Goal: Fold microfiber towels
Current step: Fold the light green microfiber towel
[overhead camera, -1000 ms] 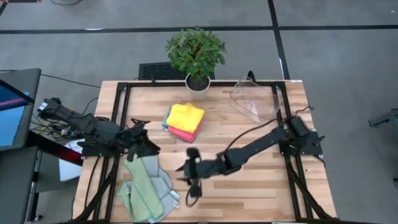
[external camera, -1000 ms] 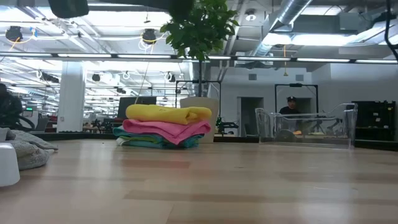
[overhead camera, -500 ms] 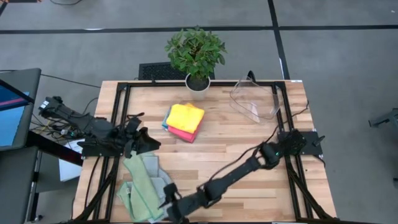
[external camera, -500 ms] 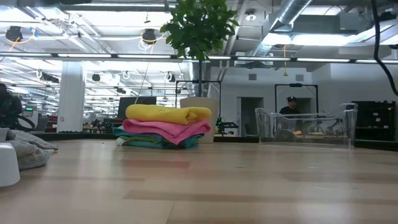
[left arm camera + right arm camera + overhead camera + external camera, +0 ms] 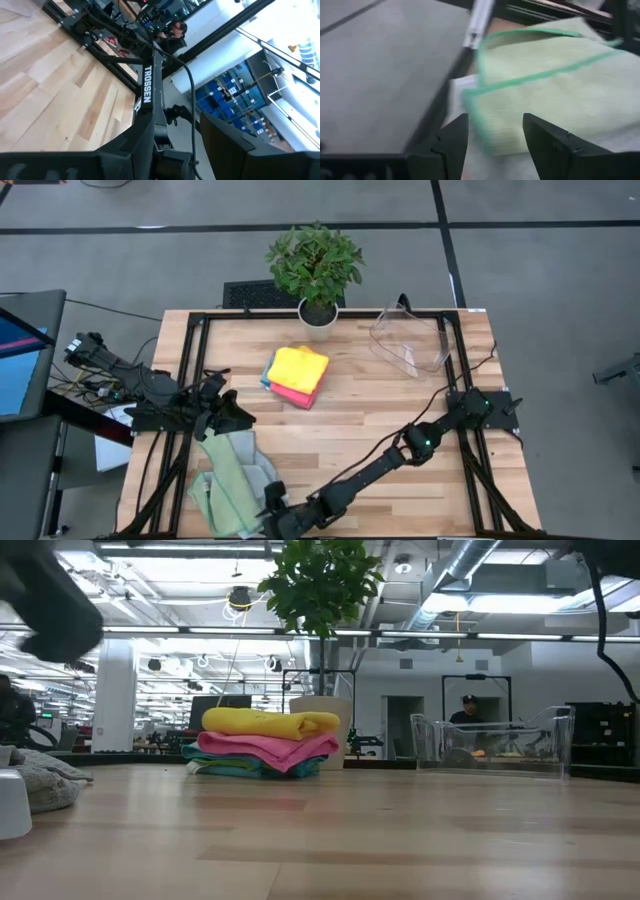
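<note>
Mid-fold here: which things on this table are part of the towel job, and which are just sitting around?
Part of the job:
- sage green towel, at the near left edge, between both grippers
- folded stack: yellow on pink on teal
- left gripper
- right gripper, fingers open

Just lying about:
- potted plant
- clear plastic bin

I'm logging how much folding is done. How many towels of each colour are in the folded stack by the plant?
Yellow towel: 1
Pink towel: 1
Teal towel: 1
Total: 3, stacked yellow over pink over teal.
</note>
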Available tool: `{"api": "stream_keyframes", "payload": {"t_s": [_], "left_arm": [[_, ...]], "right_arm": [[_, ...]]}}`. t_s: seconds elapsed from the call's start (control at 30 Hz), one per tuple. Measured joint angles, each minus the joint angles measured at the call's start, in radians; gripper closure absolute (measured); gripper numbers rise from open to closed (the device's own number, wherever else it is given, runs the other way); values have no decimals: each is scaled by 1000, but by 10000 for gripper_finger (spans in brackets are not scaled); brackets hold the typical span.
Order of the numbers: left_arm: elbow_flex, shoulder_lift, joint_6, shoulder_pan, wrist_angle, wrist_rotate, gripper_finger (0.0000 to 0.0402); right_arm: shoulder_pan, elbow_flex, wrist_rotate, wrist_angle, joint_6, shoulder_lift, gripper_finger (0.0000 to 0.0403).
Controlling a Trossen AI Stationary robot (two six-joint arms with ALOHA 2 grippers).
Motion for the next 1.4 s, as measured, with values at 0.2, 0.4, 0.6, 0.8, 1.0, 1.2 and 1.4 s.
{"api": "stream_keyframes", "payload": {"t_s": [0.2,0.4,0.6,0.8,1.0,1.2,1.4], "left_arm": [[0,0,-2,0,1,-37,249],[0,0,-9,0,9,-42,249],[0,0,-9,0,9,-45,249],[0,0,-8,0,8,-52,249],[0,0,-8,0,8,-76,249],[-1,0,-8,0,8,-77,249],[-1,-1,-8,0,10,-76,249]], "right_arm": [[-23,-2,-7,-15,9,1,205],[-6,-2,-42,-16,-22,1,224],[-6,-2,-33,-33,-66,1,219],[-34,-2,-34,-67,-59,1,216],[-33,-2,-33,-89,-76,1,253],[-33,4,-33,-111,-11,-13,380],[-33,3,40,-208,157,-143,392]]}}
